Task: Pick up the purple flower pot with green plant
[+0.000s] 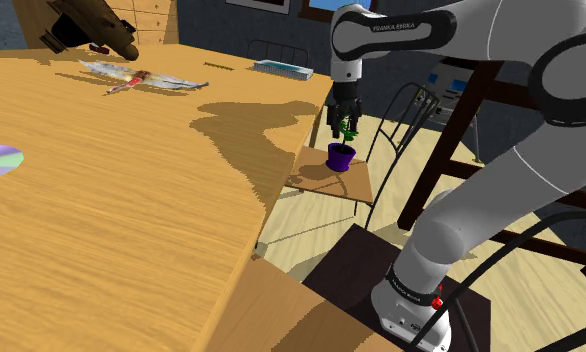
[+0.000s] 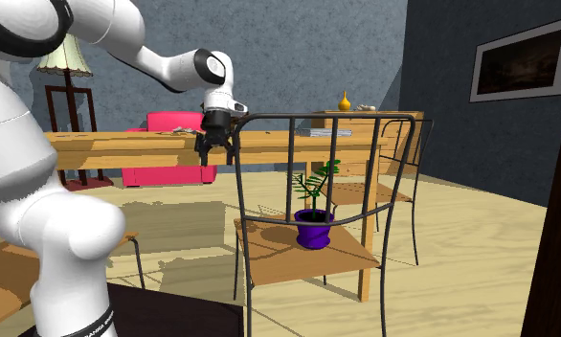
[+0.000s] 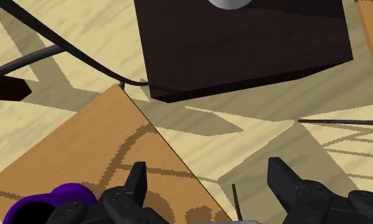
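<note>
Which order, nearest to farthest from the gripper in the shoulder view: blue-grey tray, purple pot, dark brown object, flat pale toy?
From the gripper:
1. purple pot, just below it on the chair seat.
2. blue-grey tray, up-left at the far edge of the table.
3. flat pale toy, farther left on the table.
4. dark brown object, top left corner, farthest.

Evenly lit, with jagged-edged shadows on table (image 1: 101,200) and floor (image 3: 255,127).
</note>
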